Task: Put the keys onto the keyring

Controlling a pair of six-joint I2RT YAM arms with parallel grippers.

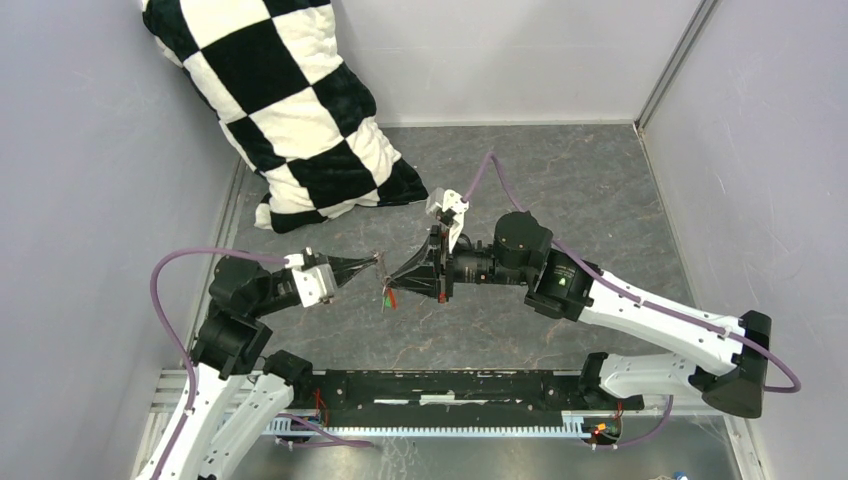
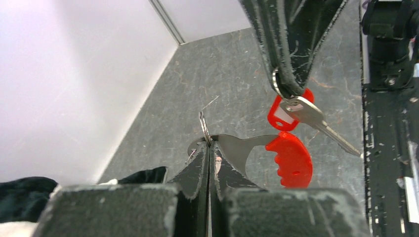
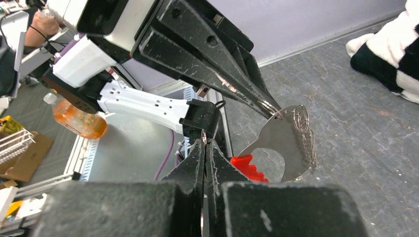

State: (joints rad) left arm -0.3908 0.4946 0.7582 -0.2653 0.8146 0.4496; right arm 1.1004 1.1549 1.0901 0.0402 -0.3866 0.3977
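Note:
My left gripper (image 2: pixel 209 145) is shut on the thin silver keyring (image 2: pixel 202 124), held above the grey floor. A flat metal piece (image 2: pixel 242 148) with a ridged red tag (image 2: pixel 291 160) hangs from the ring. In the right wrist view the ring's coiled wire (image 3: pixel 309 140) hangs beside that metal piece. My right gripper (image 2: pixel 292 91) comes in from the right, tip to tip with the left one. It is shut on the ring of the plain silver key (image 2: pixel 316 121). A small red key head (image 2: pixel 281 117) hangs behind the silver key. In the top view both grippers meet mid-table, the left (image 1: pixel 378 262) and the right (image 1: pixel 392 280), with red and green bits (image 1: pixel 388 298) dangling.
A black-and-white checkered pillow (image 1: pixel 290 110) lies at the back left against the wall. Grey walls close in the left, back and right sides. A black rail (image 1: pixel 460 385) runs along the near edge. An orange bottle (image 3: pixel 76 121) stands beyond the table.

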